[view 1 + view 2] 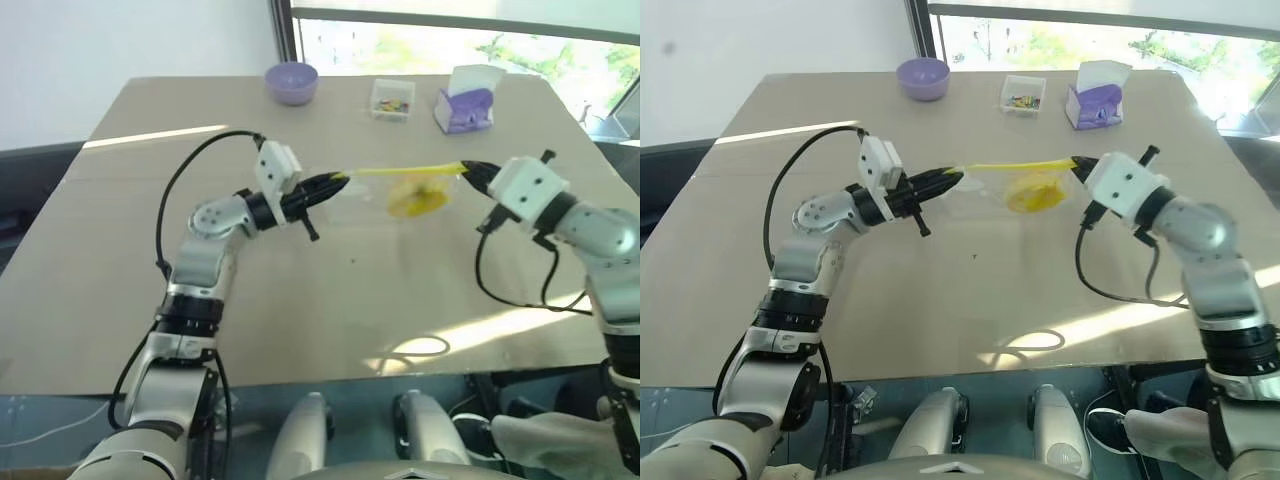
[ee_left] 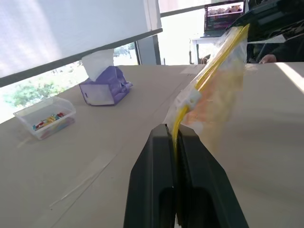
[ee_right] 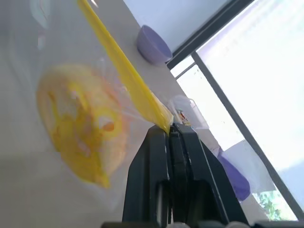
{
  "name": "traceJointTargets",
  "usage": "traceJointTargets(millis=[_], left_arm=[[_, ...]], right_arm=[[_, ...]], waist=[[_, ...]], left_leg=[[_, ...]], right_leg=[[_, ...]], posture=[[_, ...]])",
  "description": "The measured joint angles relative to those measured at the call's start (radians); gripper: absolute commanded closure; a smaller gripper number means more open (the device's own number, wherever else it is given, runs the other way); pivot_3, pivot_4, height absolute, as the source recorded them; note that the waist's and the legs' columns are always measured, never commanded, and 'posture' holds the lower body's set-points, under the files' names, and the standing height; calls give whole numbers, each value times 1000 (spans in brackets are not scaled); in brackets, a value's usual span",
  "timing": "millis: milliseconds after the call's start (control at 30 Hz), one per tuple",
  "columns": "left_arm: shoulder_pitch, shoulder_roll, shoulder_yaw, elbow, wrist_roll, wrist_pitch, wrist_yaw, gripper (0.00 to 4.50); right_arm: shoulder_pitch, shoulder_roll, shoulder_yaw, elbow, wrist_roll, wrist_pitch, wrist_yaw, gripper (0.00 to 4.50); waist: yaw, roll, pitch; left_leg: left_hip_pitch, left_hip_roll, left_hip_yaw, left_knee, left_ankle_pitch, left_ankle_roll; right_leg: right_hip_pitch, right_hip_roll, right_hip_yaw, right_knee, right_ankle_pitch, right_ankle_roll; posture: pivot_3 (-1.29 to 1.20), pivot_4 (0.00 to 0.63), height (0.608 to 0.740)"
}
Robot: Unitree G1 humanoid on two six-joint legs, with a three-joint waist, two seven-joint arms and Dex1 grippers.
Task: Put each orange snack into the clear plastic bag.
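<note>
The clear plastic bag (image 1: 405,188) hangs above the table, its yellow seal strip (image 1: 400,170) stretched level between my two grippers. My left gripper (image 1: 342,180) is shut on the strip's left end, as the left wrist view confirms for that left gripper (image 2: 174,131). At the strip's other end my right gripper (image 1: 466,168) is shut, and the right wrist view shows this right gripper (image 3: 168,127) pinching the strip. The orange snack (image 1: 416,201) shows through the bag's clear wall as a round yellow-orange mass below the strip, also in the right wrist view as the snack (image 3: 80,128).
At the table's far edge stand a purple bowl (image 1: 291,80), a small clear box of colourful bits (image 1: 392,98) and a purple-white tissue box (image 1: 464,105). A black cable (image 1: 510,285) loops below my right wrist.
</note>
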Motion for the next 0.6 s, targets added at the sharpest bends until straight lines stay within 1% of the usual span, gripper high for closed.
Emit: traceJointTargets(millis=[100,233,367,400,500,600], left_arm=[[-25,-22,-1,21,0,9,6,4500],[-88,-60,-7,93,28,-5,40,4500],[-168,-106,-20,205,116,-153,100,4500],[-176,-114,-20,225,139,-211,112,4500],[-167,-121,-37,237,173,-311,111,4500],[-75,-115,-82,227,225,-411,91,4500]], right_arm=[[21,-18,17,3,7,27,40,4432],[-25,-18,18,54,-21,19,11,4432],[-90,-18,17,140,-75,-46,-62,4432],[-82,-18,14,146,-87,-73,-81,4432],[-22,-16,12,143,-109,-114,-114,4432],[104,12,18,115,-146,-132,-159,4432]], waist=[[-1,0,0],[-1,0,0],[1,0,0],[0,0,0],[1,0,0],[0,0,-1]], left_leg=[[0,0,1,0,0,0],[0,0,1,0,0,0],[0,0,1,0,0,0],[0,0,1,0,0,0],[-2,0,2,-1,-1,1],[-2,-1,3,-2,-2,3]], right_leg=[[0,0,1,0,0,0],[0,0,1,0,0,0],[0,0,0,-1,0,0],[0,0,0,-2,0,0],[-1,0,1,-3,0,0],[-1,-1,2,-4,0,0]], posture=[[0,150,740],[0,150,740],[0,150,740],[0,150,740],[0,150,740],[0,150,740]])
